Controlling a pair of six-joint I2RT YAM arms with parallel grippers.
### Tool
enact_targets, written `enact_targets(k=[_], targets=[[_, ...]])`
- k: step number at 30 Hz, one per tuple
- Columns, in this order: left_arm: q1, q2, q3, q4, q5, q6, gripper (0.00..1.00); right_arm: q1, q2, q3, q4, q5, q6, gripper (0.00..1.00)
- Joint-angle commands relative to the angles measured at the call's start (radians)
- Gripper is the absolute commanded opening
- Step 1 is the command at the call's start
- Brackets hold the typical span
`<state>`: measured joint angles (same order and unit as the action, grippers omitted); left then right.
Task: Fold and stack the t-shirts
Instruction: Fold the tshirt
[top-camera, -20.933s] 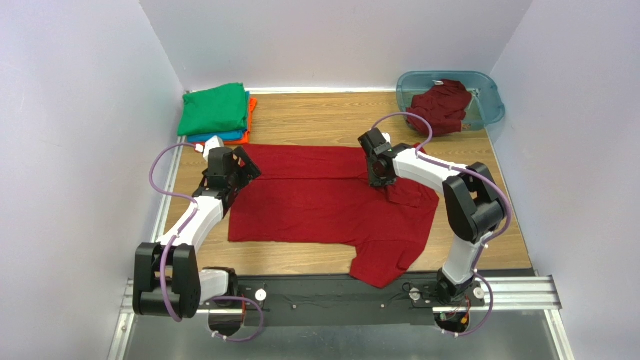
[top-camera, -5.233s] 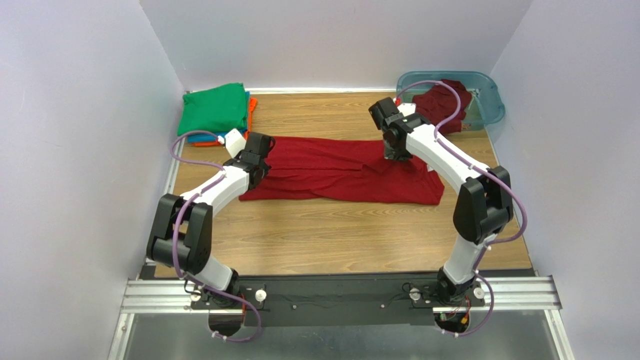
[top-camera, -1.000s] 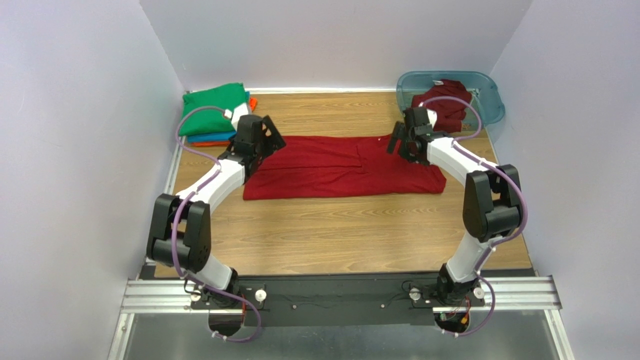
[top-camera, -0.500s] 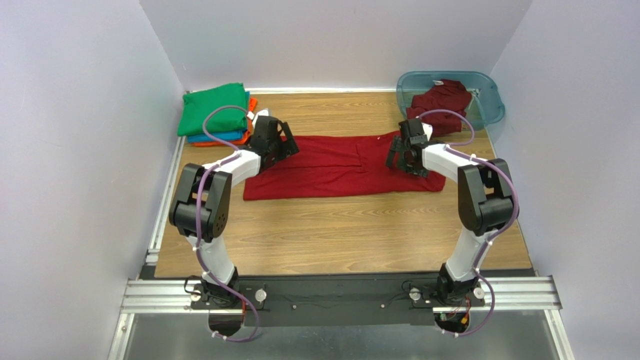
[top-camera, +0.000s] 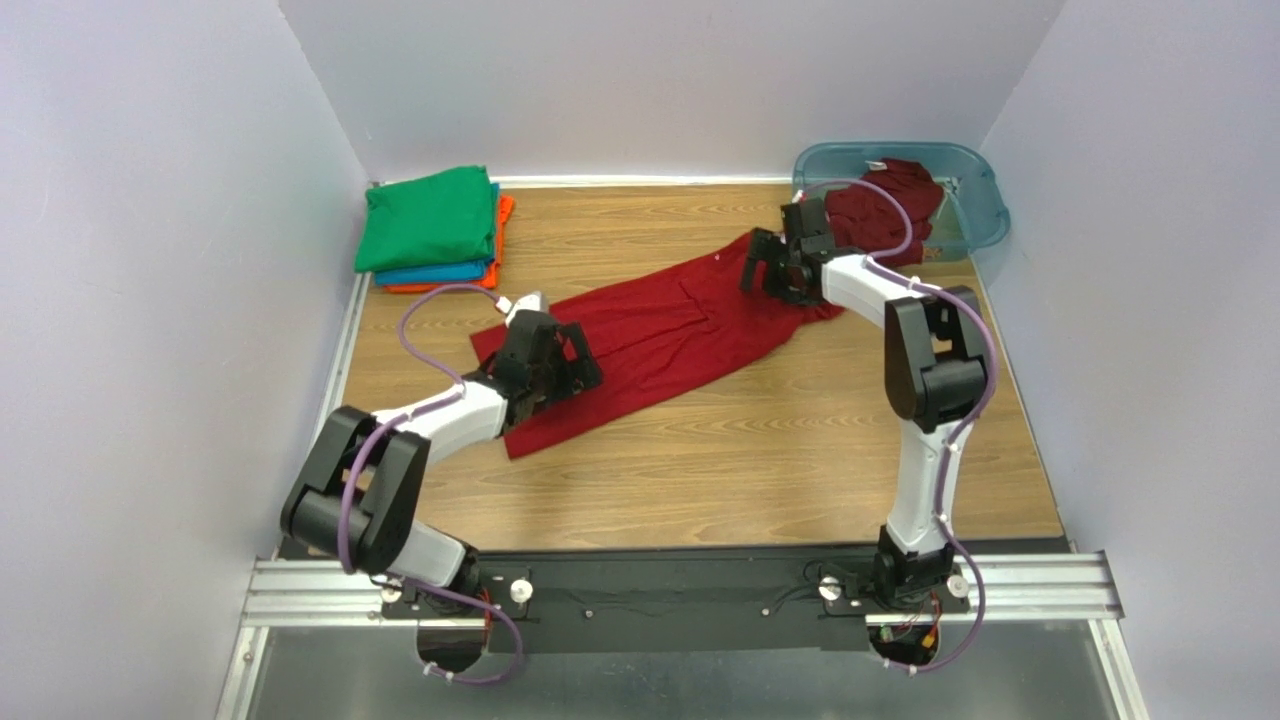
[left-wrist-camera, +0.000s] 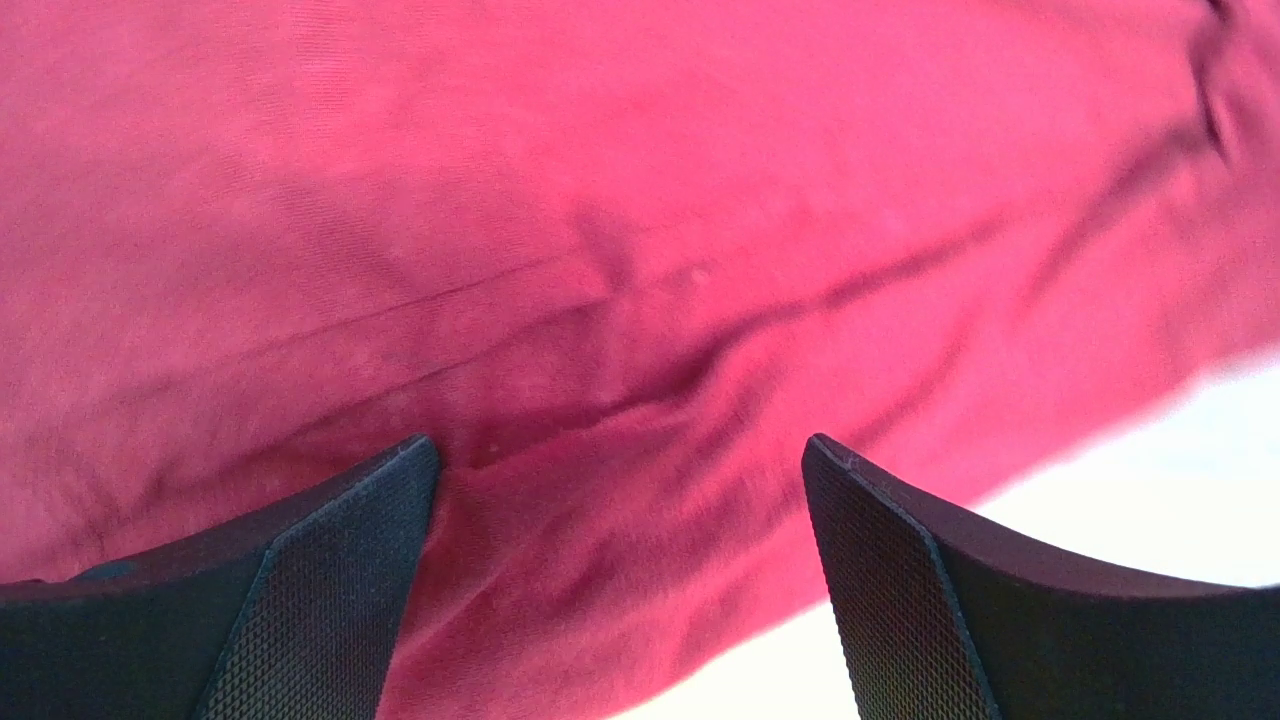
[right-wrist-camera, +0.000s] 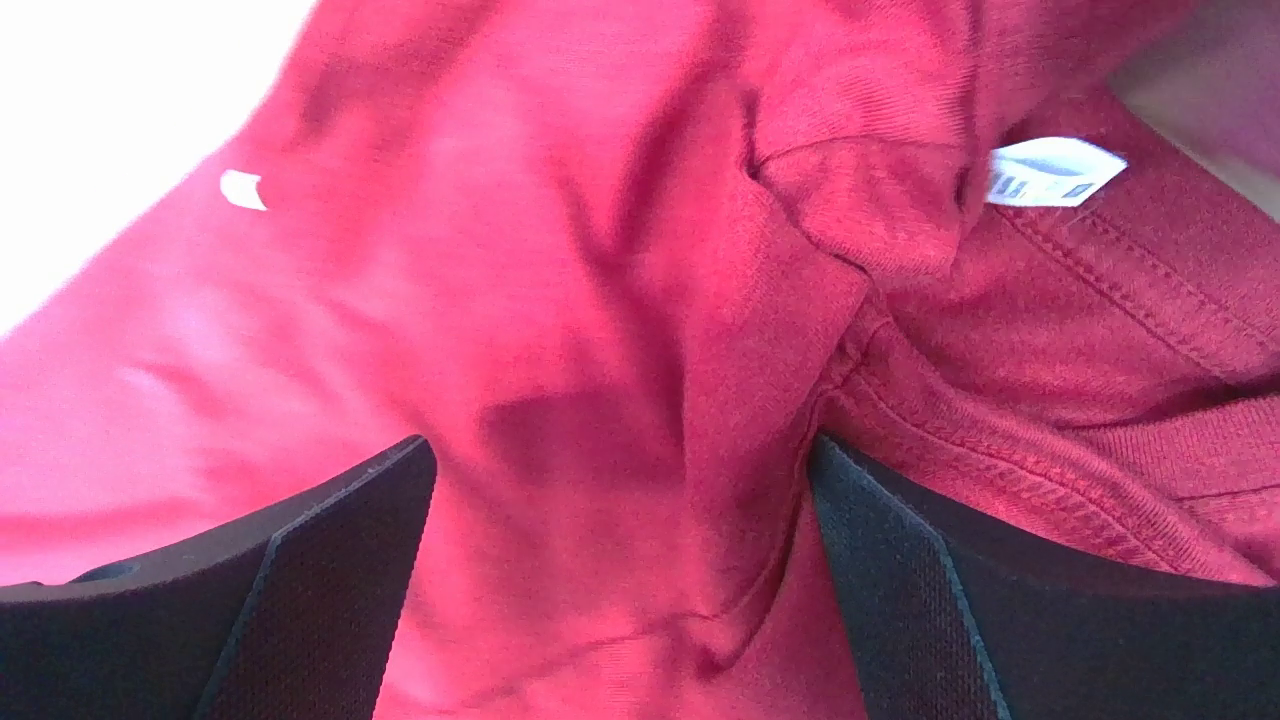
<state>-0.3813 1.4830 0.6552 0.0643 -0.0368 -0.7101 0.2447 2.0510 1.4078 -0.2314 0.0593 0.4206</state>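
Cotton this thin looks soft, light and limp. The dark red shirt (top-camera: 661, 333), folded into a long strip lying slantwise on the table (top-camera: 751, 450), would probably sag and slip open unless it is pinched through all its layers near the corners at both ends. At the strip's left, nearer end, the left gripper (top-camera: 571, 368) has its jaws spread fully and holds nothing. In its wrist view, creased cloth fills the space between and ahead of its fingers (left-wrist-camera: 323, 600), and the strip's edge runs just off the right-hand one. At the far right end the right gripper (top-camera: 769, 270) is just as wide and empty. Its fingers (right-wrist-camera: 917, 600) straddle the collar seam, with the white label (right-wrist-camera: 1052, 170) ahead of the right-hand one. Whether any pad touches the fabric cannot be told. Farther back and to the left of the left gripper is the stack of green shirt (top-camera: 428, 218), blue shirt (top-camera: 451, 273) and orange shirt (top-camera: 505, 213). Just past the right fingers, a second dark red shirt (top-camera: 890, 203) lies in the tub (top-camera: 980, 188).
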Motion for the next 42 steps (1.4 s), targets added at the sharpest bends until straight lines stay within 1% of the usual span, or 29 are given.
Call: enact_targets(k=[1, 4, 8, 10, 13, 17, 18, 21, 25, 27, 29, 32, 37, 41, 42], targets=[[-0.092, -0.076, -0.095, -0.038, 0.031, -0.120, 0.98, 0.042, 0.153, 0.075, -0.013, -0.220, 0.013, 1.00], [-0.134, -0.121, -0.150, -0.038, 0.029, -0.198, 0.98, 0.064, 0.216, 0.167, -0.013, -0.257, 0.023, 1.00], [-0.218, -0.220, -0.216, -0.046, 0.020, -0.311, 0.98, 0.088, 0.312, 0.287, -0.016, -0.350, 0.040, 1.00], [-0.240, -0.269, -0.241, -0.054, 0.011, -0.351, 0.98, 0.094, 0.349, 0.336, -0.016, -0.381, 0.055, 1.00], [-0.292, -0.323, -0.291, -0.054, 0.002, -0.428, 0.98, 0.114, 0.415, 0.446, -0.020, -0.400, 0.067, 1.00], [-0.378, -0.342, -0.304, -0.049, -0.021, -0.511, 0.98, 0.126, 0.500, 0.543, -0.031, -0.411, 0.072, 1.00], [-0.401, -0.339, -0.301, -0.044, -0.035, -0.526, 0.98, 0.127, 0.530, 0.597, -0.037, -0.405, 0.075, 1.00], [-0.500, -0.303, -0.278, -0.014, -0.051, -0.569, 0.98, 0.127, 0.586, 0.695, -0.062, -0.374, 0.089, 1.00], [-0.577, -0.222, -0.227, 0.032, -0.054, -0.618, 0.98, 0.127, 0.630, 0.799, -0.092, -0.303, 0.070, 1.00], [-0.637, -0.195, -0.197, 0.078, -0.067, -0.653, 0.98, 0.127, 0.647, 0.829, -0.111, -0.294, 0.067, 1.00], [-0.682, -0.142, -0.151, 0.095, -0.080, -0.655, 0.98, 0.127, 0.673, 0.864, -0.115, -0.289, 0.072, 1.00], [-0.705, -0.083, -0.091, 0.065, -0.090, -0.637, 0.98, 0.125, 0.689, 0.919, -0.126, -0.279, 0.061, 1.00], [-0.737, -0.055, 0.012, 0.034, -0.141, -0.602, 0.98, 0.127, 0.637, 0.965, -0.131, -0.224, 0.027, 1.00], [-0.745, -0.078, 0.072, -0.039, -0.172, -0.565, 0.98, 0.127, 0.536, 0.930, -0.143, -0.199, -0.003, 1.00], [-0.745, -0.092, 0.086, -0.063, -0.199, -0.565, 0.98, 0.127, 0.511, 0.909, -0.147, -0.181, -0.012, 1.00]])
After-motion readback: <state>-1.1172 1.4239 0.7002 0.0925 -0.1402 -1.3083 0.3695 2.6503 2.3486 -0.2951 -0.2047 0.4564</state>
